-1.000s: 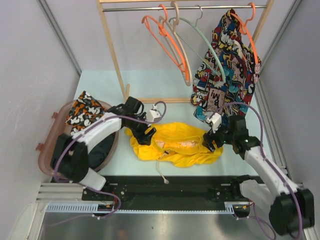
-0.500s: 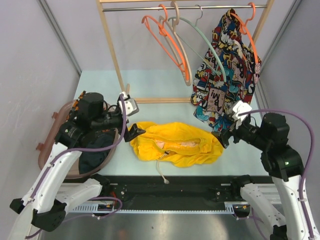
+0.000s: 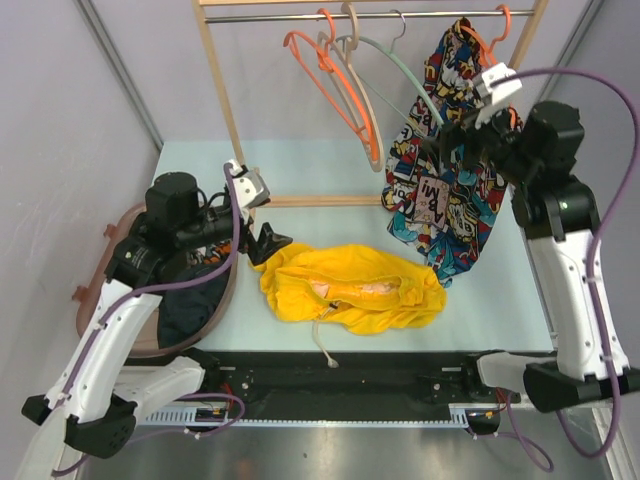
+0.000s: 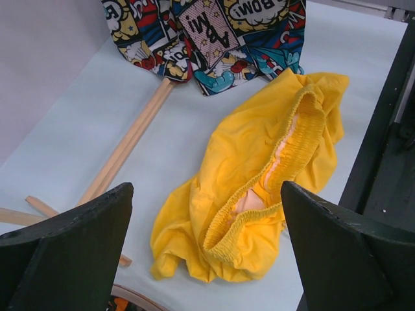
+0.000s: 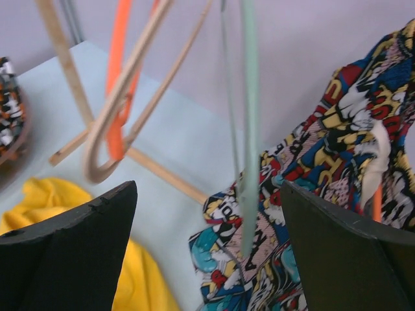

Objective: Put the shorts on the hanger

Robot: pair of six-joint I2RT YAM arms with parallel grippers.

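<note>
On the table, one shorts, several hangers on the rail, left pincer, right pincer, both apart.

**Robot test cell, not a home**

Boxed in by plain grey panels on aluminium framing. Fitted with a pale table, a cabled left arm and right arm bolted to a metal rail at the near edge, and a small wooden clothes rack as a prop.
</note>
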